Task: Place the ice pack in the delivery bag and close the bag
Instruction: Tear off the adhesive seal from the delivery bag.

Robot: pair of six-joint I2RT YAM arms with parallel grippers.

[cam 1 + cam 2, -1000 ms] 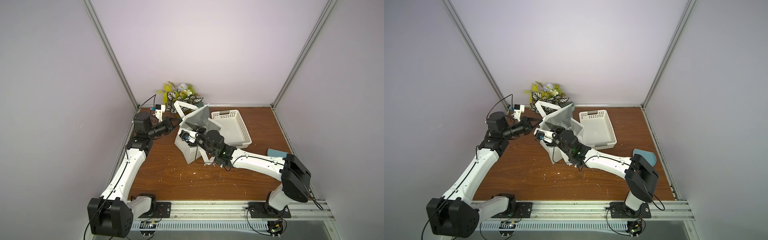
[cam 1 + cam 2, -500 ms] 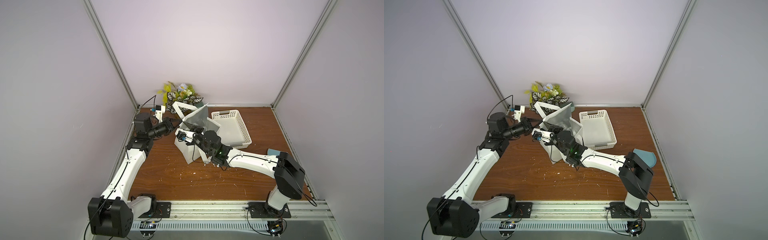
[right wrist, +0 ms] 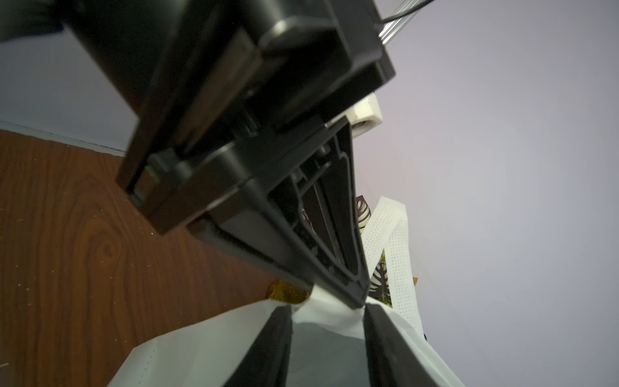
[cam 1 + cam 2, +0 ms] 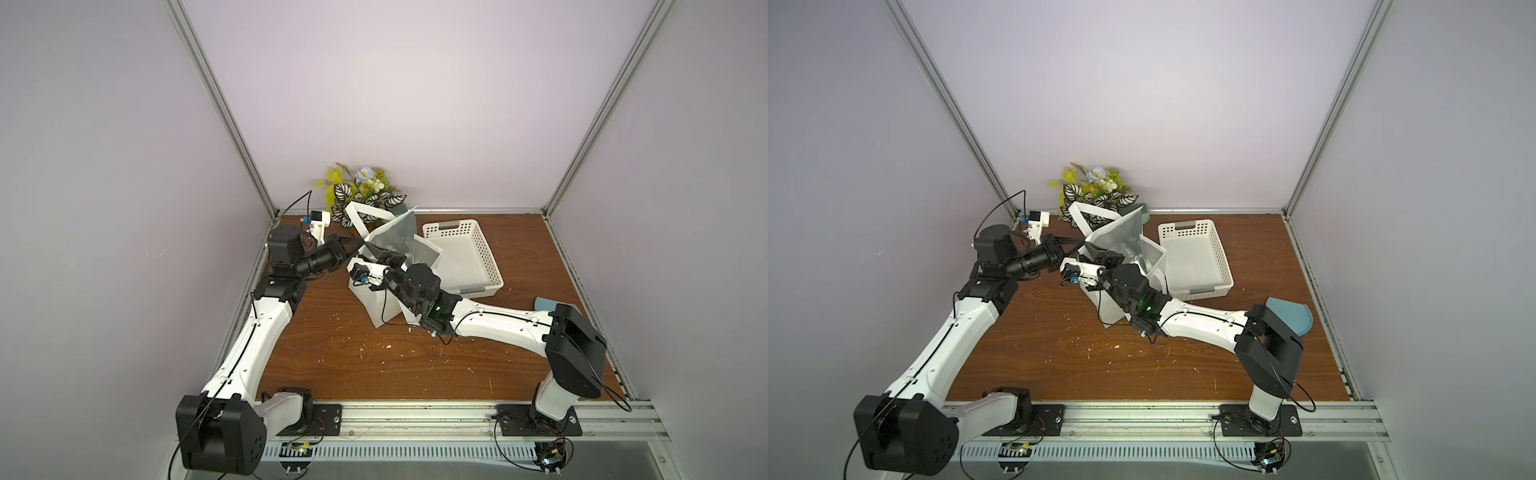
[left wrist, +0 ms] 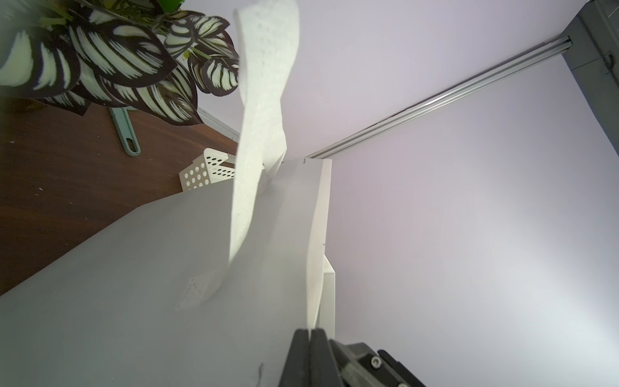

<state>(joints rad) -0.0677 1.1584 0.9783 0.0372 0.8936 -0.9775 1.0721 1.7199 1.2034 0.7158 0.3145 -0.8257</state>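
Note:
The delivery bag [image 4: 376,305] stands at the back of the table, mouth open and silver lining [image 4: 1127,239] showing, one strap handle [image 4: 365,212] raised. My left gripper [image 4: 358,240] is shut on the bag's rim at its left side; in the left wrist view the white rim [image 5: 315,268] runs into the closed left gripper [image 5: 311,332]. My right gripper [image 4: 376,252] reaches into the bag's mouth from the front. In the right wrist view the right gripper [image 3: 326,323] is open, with the folded white rim [image 3: 330,316] between its fingertips [image 3: 276,345], just below the left gripper's tip. The ice pack is hidden.
A white perforated basket [image 4: 461,253] lies just right of the bag. A potted plant [image 4: 365,191] stands in the back corner behind it, with a green utensil handle [image 5: 125,134] beside it. A blue-grey object [image 4: 1289,320] sits at the table's right edge. White crumbs dot the wood.
My right arm has pushed left and further into the bag's mouth, toward the left gripper, its jaws narrowing. The bag has shifted slightly left. The left gripper keeps its hold.

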